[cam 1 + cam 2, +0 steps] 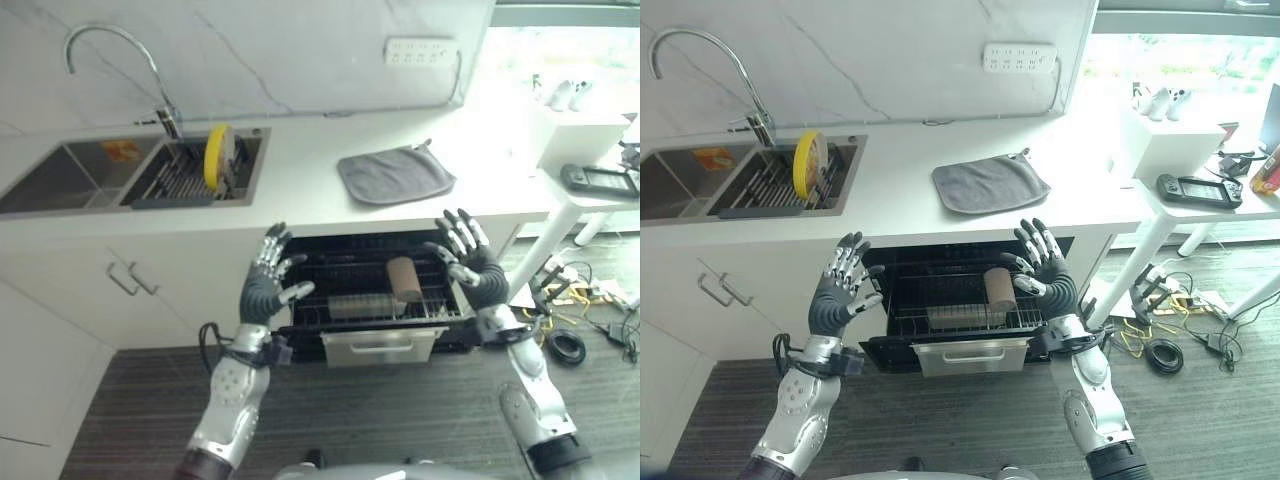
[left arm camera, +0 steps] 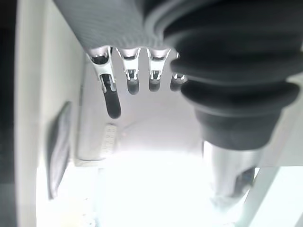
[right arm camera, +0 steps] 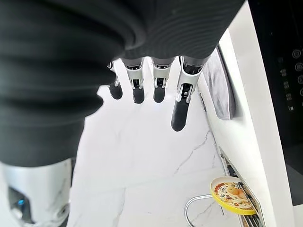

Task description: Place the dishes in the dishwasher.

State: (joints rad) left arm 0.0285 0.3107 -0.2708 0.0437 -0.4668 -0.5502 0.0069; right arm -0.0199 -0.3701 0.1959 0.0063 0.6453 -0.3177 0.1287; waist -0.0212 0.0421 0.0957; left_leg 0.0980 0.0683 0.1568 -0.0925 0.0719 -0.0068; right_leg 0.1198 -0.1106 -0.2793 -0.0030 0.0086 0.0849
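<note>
A yellow plate (image 1: 217, 156) stands on edge in the dish rack inside the sink (image 1: 60, 180). Below the counter the dishwasher (image 1: 375, 290) is open with its wire rack pulled out; a brown cup (image 1: 404, 278) lies in the rack beside a clear glass (image 1: 360, 305). My left hand (image 1: 268, 285) is raised at the rack's left end, fingers spread and empty. My right hand (image 1: 470, 262) is raised at the rack's right end, also spread and holding nothing. The plate (image 3: 233, 195) shows again past my right hand's fingers (image 3: 181, 105).
A grey cloth (image 1: 394, 173) lies on the white counter above the dishwasher. A curved tap (image 1: 120, 70) rises behind the sink. A white side table (image 1: 590, 175) with a dark handheld device (image 1: 598, 180) stands at the right, cables on the floor beneath it.
</note>
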